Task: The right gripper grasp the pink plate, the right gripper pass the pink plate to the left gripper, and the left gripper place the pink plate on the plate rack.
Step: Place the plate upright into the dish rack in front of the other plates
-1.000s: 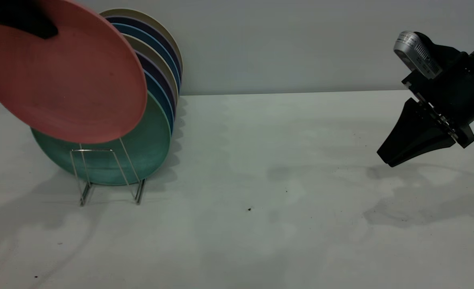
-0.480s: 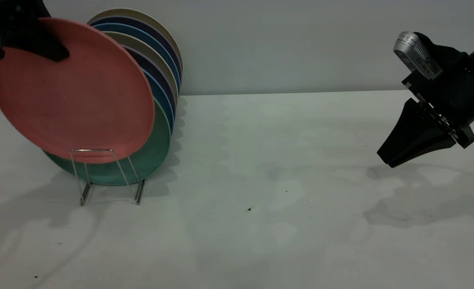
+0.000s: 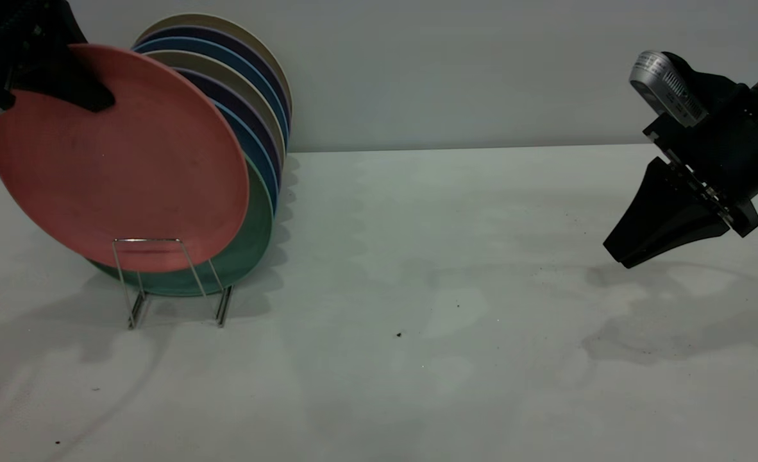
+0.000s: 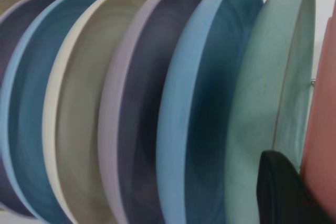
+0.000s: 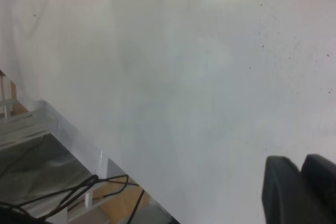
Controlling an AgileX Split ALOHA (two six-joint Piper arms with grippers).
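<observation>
The pink plate (image 3: 122,160) stands tilted at the front of the row of plates, its lower edge behind the front loop of the plate rack (image 3: 161,282). My left gripper (image 3: 65,83) is shut on its upper left rim. In the left wrist view one black finger (image 4: 286,192) lies against the pink plate (image 4: 323,145), beside the teal-green plate (image 4: 262,119). My right gripper (image 3: 626,253) hangs shut and empty above the table at the far right; its fingertips (image 5: 283,187) show close together in the right wrist view.
Several plates stand in the rack behind the pink one: teal-green (image 3: 251,250), blue, purple and beige (image 3: 244,32). The white table (image 3: 417,321) stretches between rack and right gripper. The right wrist view shows the table's edge (image 5: 79,135) with cables below.
My left gripper has lowered the pink plate down and slightly right, towards the rack's front slot before the teal-green plate. The right arm has not moved.
</observation>
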